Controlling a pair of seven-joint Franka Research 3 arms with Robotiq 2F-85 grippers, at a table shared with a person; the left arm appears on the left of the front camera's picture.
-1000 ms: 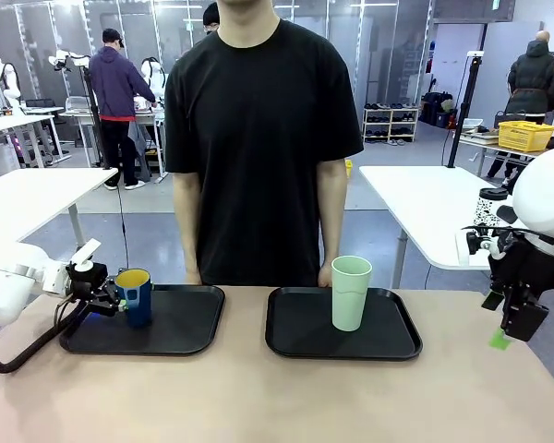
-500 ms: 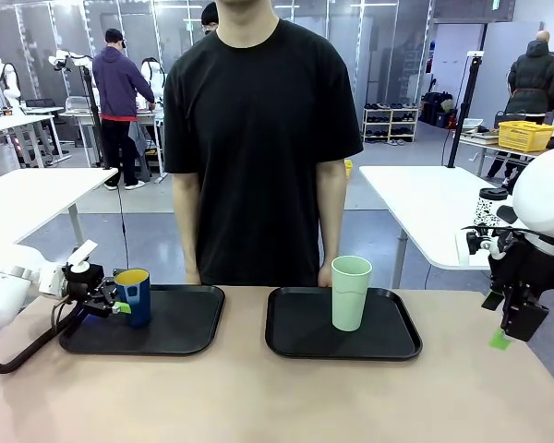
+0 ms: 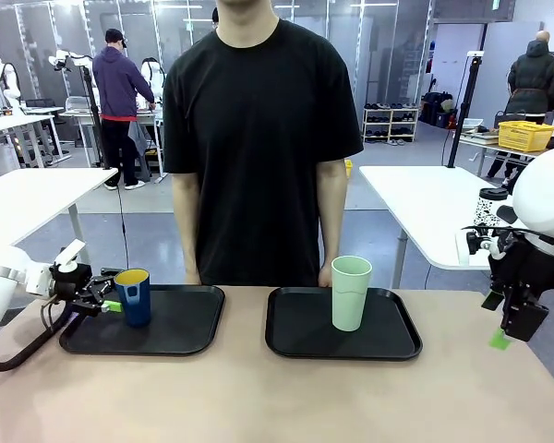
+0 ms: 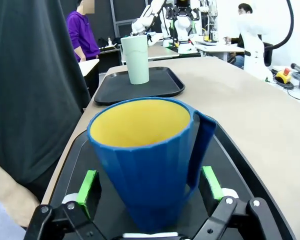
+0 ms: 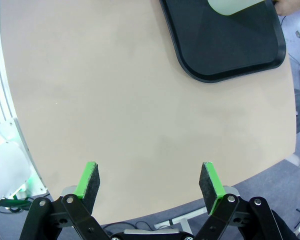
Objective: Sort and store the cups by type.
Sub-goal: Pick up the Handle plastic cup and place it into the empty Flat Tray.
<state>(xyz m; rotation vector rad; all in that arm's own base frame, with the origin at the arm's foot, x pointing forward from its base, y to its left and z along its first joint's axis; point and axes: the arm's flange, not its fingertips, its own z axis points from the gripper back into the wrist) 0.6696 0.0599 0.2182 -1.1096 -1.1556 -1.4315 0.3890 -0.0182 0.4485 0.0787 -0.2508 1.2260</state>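
Observation:
The dark blue mug [image 3: 134, 296] with a yellow inside stands upright on the left black tray [image 3: 180, 337]. My left gripper [image 3: 104, 301] is open just to its left. In the left wrist view the mug [image 4: 145, 160] sits between the green pads [image 4: 87, 184] with a gap on each side, handle to the right. The mint-green tumbler [image 3: 351, 293] stands upright on the right black tray [image 3: 305, 341]; it shows farther off as the tumbler [image 4: 136, 59]. My right gripper [image 3: 501, 338] hangs open near the table's right edge, and my right gripper [image 5: 149, 180] holds nothing over bare tabletop.
A person in a black T-shirt [image 3: 258, 138] stands at the far edge, one hand [image 3: 325, 274] behind the right tray. A corner of the right tray [image 5: 230, 45] shows at the top of the right wrist view. The beige tabletop [image 3: 277, 397] spreads in front of both trays.
My left gripper let go of the blue mug, opened, and drew back to the left. The mug stays on the left tray. The right arm has not moved.

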